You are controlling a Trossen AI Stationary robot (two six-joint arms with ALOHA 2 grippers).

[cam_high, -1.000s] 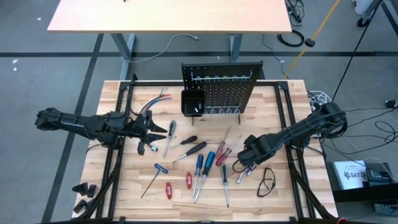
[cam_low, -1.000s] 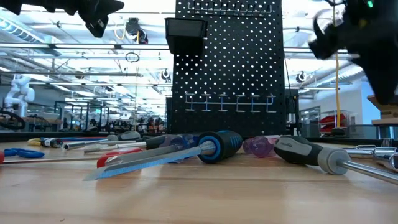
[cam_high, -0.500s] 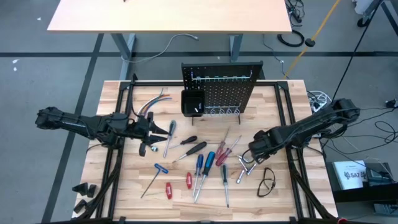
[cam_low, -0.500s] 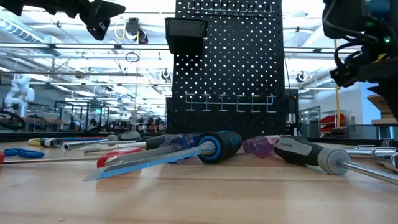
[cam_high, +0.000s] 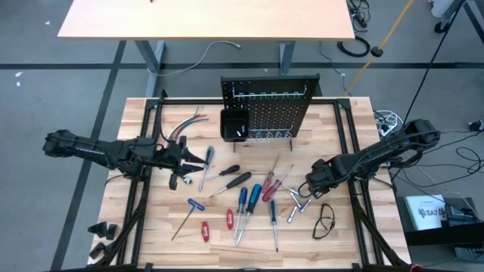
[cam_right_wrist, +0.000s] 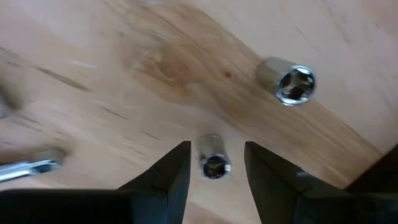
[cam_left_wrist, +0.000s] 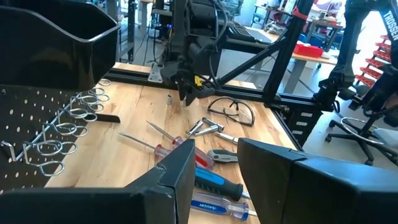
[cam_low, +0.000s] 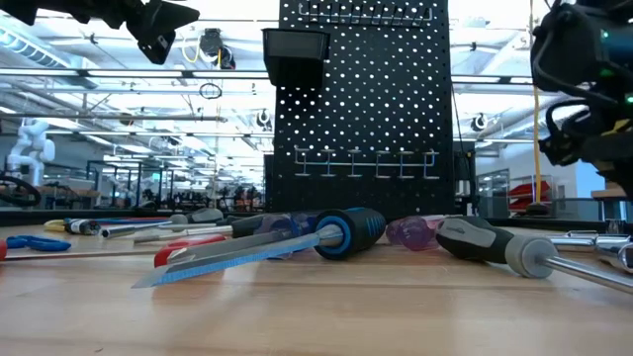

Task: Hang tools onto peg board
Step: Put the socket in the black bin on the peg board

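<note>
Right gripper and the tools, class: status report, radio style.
Right gripper open, poised over a small silver socket. Left gripper open, empty, waiting left of the tools. Peg board hooks bare. Nothing blocking.

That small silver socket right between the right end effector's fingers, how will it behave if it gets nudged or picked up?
The socket is a smooth metal cylinder standing on end, so a nudge may tip it and set it rolling. Its shiny wall probably slips between the fingers. It looks rigid and dense for its size.

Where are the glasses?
The glasses lie flat on the table's right side in the high view, just below the right gripper and right of the screwdrivers.
</note>
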